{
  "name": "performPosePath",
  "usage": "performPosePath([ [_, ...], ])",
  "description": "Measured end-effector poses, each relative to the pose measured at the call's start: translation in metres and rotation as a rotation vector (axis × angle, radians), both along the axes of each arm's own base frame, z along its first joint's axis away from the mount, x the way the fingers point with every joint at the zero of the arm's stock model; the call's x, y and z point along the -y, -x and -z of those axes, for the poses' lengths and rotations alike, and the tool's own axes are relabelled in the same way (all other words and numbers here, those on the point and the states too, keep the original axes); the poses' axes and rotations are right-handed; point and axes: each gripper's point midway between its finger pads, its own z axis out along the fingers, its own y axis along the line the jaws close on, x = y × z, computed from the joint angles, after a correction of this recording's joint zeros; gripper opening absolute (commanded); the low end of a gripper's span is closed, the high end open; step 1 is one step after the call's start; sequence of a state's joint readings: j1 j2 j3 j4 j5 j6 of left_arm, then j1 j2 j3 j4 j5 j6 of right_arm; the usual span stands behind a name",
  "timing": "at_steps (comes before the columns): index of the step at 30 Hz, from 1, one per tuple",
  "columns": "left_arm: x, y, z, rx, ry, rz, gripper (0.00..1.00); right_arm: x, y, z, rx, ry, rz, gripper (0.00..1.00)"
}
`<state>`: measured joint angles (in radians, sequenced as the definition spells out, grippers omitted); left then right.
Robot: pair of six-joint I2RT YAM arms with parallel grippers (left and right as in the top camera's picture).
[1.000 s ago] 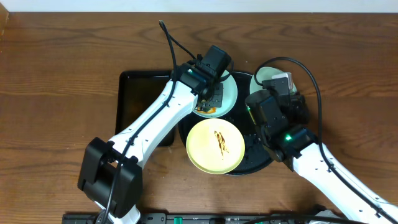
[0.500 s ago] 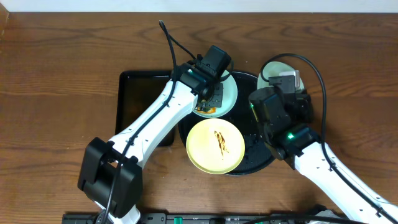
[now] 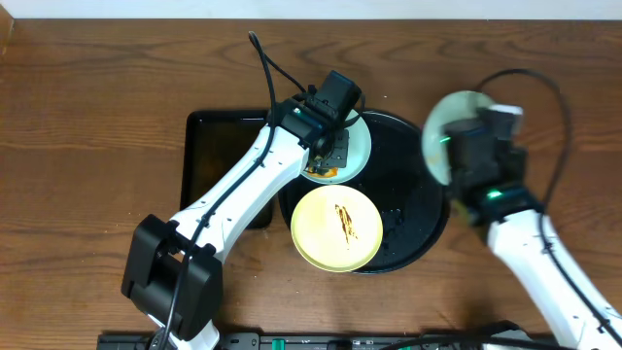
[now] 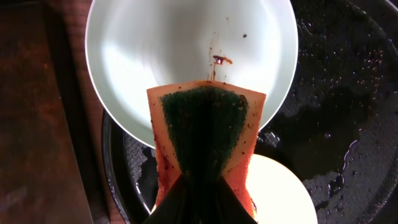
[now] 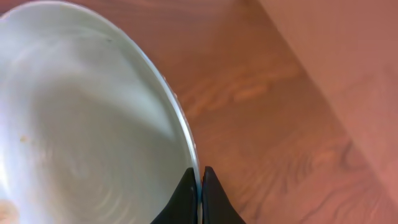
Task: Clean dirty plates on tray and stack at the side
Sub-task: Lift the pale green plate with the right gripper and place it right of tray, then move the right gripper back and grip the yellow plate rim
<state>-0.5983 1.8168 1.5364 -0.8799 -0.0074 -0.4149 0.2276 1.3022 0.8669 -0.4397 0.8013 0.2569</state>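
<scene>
The round black tray (image 3: 408, 185) holds a pale yellow plate (image 3: 336, 227) with a brown smear at its front and a pale blue plate (image 3: 355, 144) at its back left. My left gripper (image 3: 328, 156) is shut on an orange and green sponge (image 4: 205, 134) that is above this blue plate (image 4: 180, 56), which carries small sauce spots. My right gripper (image 3: 478, 146) is shut on the rim of a second pale blue plate (image 3: 445, 131) and holds it lifted at the tray's right edge; the right wrist view shows this plate (image 5: 81, 118) pinched at its rim (image 5: 199, 186).
A rectangular black tray (image 3: 219, 156) lies left of the round tray, under my left arm. Bare wooden table (image 3: 87, 146) spreads to the left and the far right. The round tray's bare surface looks wet (image 4: 348, 124).
My right gripper has carried its pale blue plate to the right, from over the tray's back to its right edge. My left gripper and the sponge have stayed put.
</scene>
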Motion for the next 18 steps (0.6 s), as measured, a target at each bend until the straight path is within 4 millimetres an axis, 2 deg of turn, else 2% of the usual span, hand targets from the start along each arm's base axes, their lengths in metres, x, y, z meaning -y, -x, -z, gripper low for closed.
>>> performPosePath([
  [6,0.000,0.000,0.000,0.000,0.000,0.000,0.12,0.085,0.021,0.023,0.003,-0.198,0.243,0.01],
  [11,0.000,0.000,0.000,0.000,0.000,0.000,0.13,0.121,0.036,0.048,-0.018,-0.308,0.363,0.01],
  [16,0.000,0.000,0.000,0.000,0.000,0.000,0.13,0.143,0.045,0.078,-0.055,-0.397,0.437,0.02],
  [17,0.000,0.000,0.000,0.000,0.000,0.000,0.13,0.145,0.044,0.082,-0.053,-0.416,0.440,0.06],
  [18,0.000,0.000,0.000,0.000,0.000,0.000,0.13,0.146,0.043,0.085,-0.051,-0.433,0.440,0.15],
])
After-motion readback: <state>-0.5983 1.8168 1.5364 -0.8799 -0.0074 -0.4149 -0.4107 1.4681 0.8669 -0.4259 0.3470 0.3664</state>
